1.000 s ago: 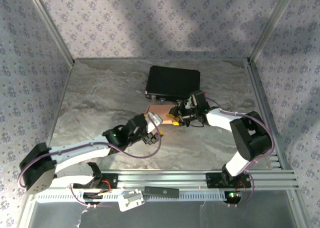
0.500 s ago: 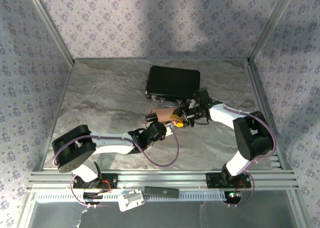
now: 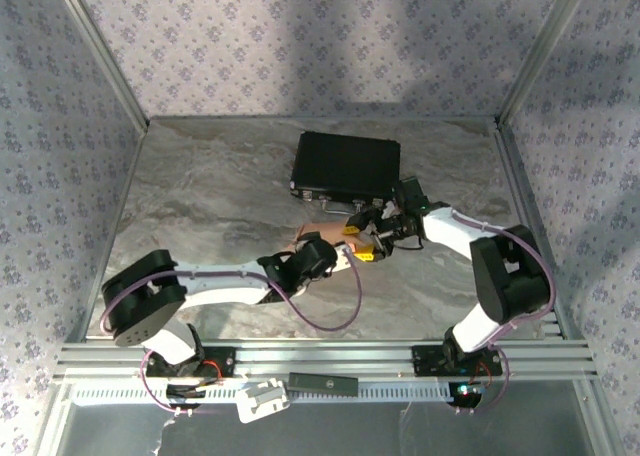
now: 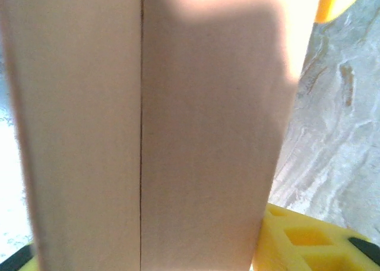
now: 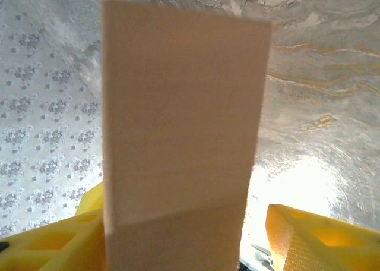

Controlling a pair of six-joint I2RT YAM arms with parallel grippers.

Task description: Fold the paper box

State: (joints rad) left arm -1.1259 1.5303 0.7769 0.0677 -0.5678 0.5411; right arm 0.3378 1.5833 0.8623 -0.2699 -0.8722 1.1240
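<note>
The paper box [image 3: 313,234] is salmon-orange cardboard and lies just in front of the black case, between my two grippers. My left gripper [image 3: 330,256] comes at it from the near side. In the left wrist view the paper box [image 4: 148,128] spans the whole gap, its edge against the yellow finger [image 4: 297,238], so the left gripper [image 4: 154,253] is shut on it. My right gripper [image 3: 368,238] meets the box from the right. There the paper box [image 5: 181,134] rests against one finger [image 5: 53,241], with a gap to the other, so the right gripper [image 5: 190,241] is open.
The black case [image 3: 347,166] with metal latches lies just behind the box. Patterned walls and metal frame posts close in the marble-look table [image 3: 200,206]. Open surface lies to the left and along the front rail [image 3: 330,356].
My left arm swung in to the box and its jaws closed on it. The right gripper's jaws opened off the box, which shifted slightly toward the front.
</note>
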